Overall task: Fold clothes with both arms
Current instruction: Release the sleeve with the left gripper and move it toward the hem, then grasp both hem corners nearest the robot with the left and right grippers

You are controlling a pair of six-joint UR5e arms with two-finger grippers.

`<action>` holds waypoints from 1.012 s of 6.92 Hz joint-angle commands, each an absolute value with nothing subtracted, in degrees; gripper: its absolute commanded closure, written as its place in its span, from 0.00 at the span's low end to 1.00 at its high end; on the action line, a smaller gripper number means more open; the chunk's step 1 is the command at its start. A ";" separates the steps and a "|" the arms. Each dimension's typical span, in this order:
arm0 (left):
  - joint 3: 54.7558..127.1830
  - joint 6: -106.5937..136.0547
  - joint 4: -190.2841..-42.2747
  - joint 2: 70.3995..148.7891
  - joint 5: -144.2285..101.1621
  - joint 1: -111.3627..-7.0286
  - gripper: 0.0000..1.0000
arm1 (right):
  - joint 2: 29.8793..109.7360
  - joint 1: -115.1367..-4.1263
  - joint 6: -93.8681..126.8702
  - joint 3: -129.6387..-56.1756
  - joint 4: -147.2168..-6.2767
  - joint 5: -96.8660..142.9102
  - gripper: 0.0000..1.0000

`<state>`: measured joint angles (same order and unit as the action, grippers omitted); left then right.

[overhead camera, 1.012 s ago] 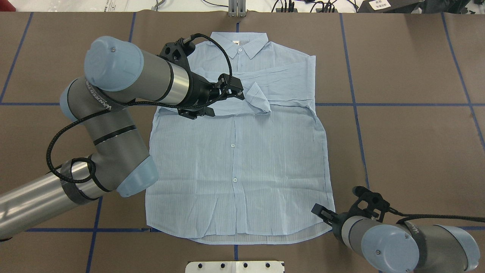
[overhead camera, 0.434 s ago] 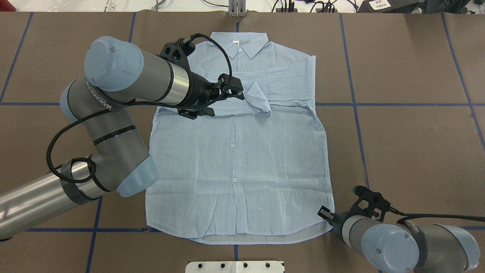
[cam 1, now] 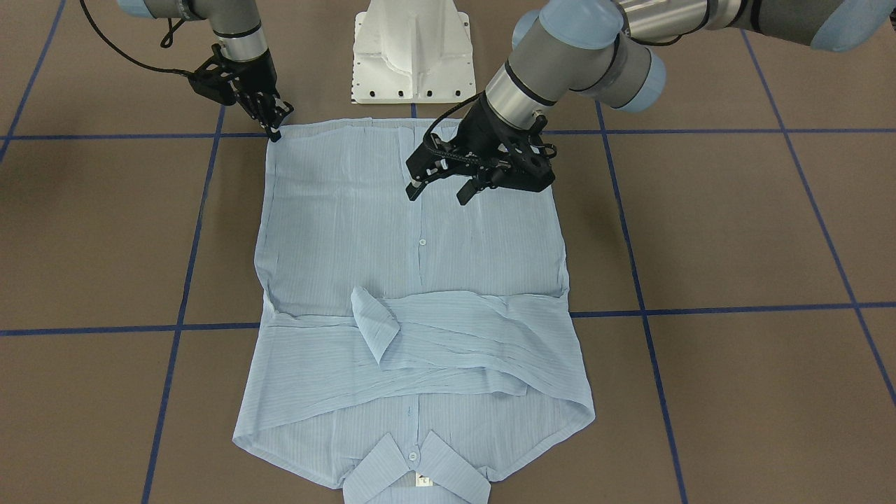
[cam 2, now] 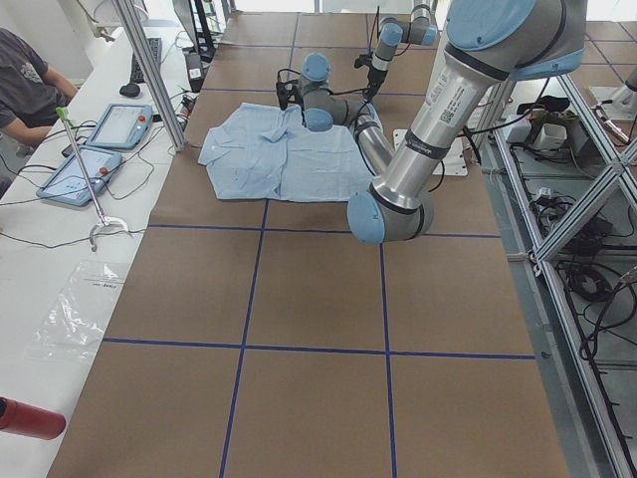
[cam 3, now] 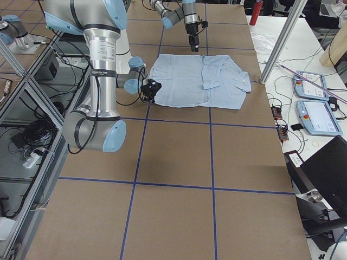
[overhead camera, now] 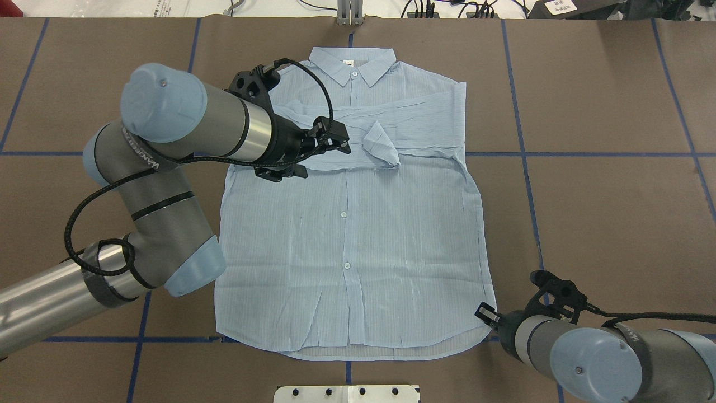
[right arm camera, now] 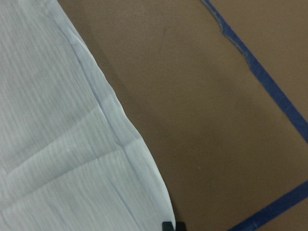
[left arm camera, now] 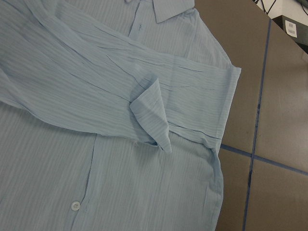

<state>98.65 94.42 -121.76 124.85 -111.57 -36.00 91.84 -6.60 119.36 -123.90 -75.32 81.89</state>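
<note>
The left claw (cam 1: 437, 194) is hovering, fingers apart, over the thin light-blue striped shirt (cam 1: 420, 266) at centre frame, while the right claw (cam 1: 274, 127), its fingers shut, is sitting at the shirt's upper-left hem corner in the front-facing view.

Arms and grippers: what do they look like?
The left arm and right arm are silver-grey tubes with pale blue joint caps, white lettering and braided black cables. The left gripper and right gripper are black, two-fingered.
</note>
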 commanded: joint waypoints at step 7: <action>116.72 103.79 -104.68 99.59 -89.56 -11.00 0.20 | 91.58 -7.12 119.36 -125.77 -75.23 81.91 1.00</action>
<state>116.68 102.31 -105.19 101.16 -89.77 -13.20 91.67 -7.12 119.36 -125.74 -75.26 81.91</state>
